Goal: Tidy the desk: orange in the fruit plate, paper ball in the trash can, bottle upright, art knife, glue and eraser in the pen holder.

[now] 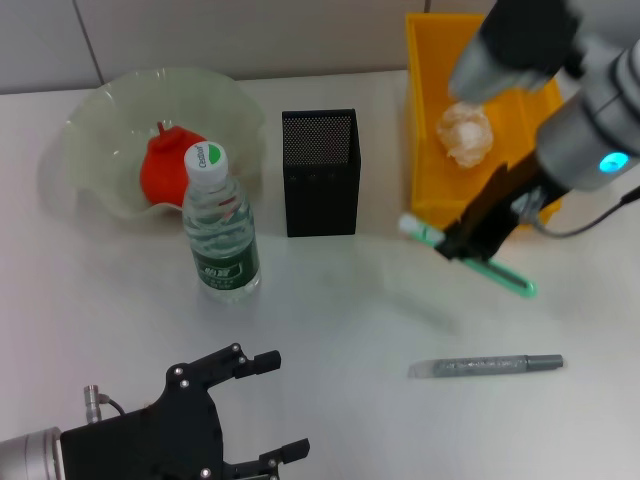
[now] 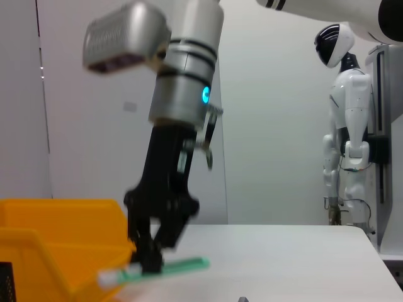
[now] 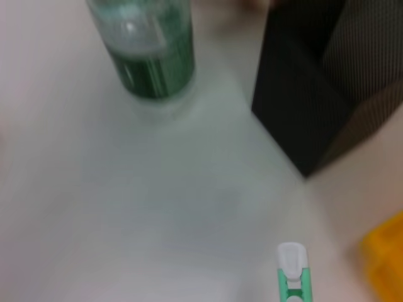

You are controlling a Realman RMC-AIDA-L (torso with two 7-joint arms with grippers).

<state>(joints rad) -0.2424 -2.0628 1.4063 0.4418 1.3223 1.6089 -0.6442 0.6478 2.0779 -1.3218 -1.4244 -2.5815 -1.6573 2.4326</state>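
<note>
My right gripper [image 1: 455,245] is shut on a slim green stick with a white end [image 1: 425,232], held tilted above the table just in front of the yellow trash can [image 1: 425,120]. I cannot tell whether this stick is the art knife or the glue. A grey pen-shaped stick [image 1: 487,367] lies flat on the table. The paper ball [image 1: 466,134] rests inside the trash can. The orange [image 1: 165,168] sits in the fruit plate [image 1: 90,120]. The bottle [image 1: 219,225] stands upright beside the black pen holder [image 1: 320,172]. The eraser is out of view. My left gripper [image 1: 280,408] is open near the front edge.
The left wrist view shows the right gripper [image 2: 148,261] with the green stick [image 2: 170,267] beside the trash can [image 2: 63,245]. The right wrist view looks down on the bottle [image 3: 151,56], the pen holder [image 3: 315,107] and the stick's white end [image 3: 291,259].
</note>
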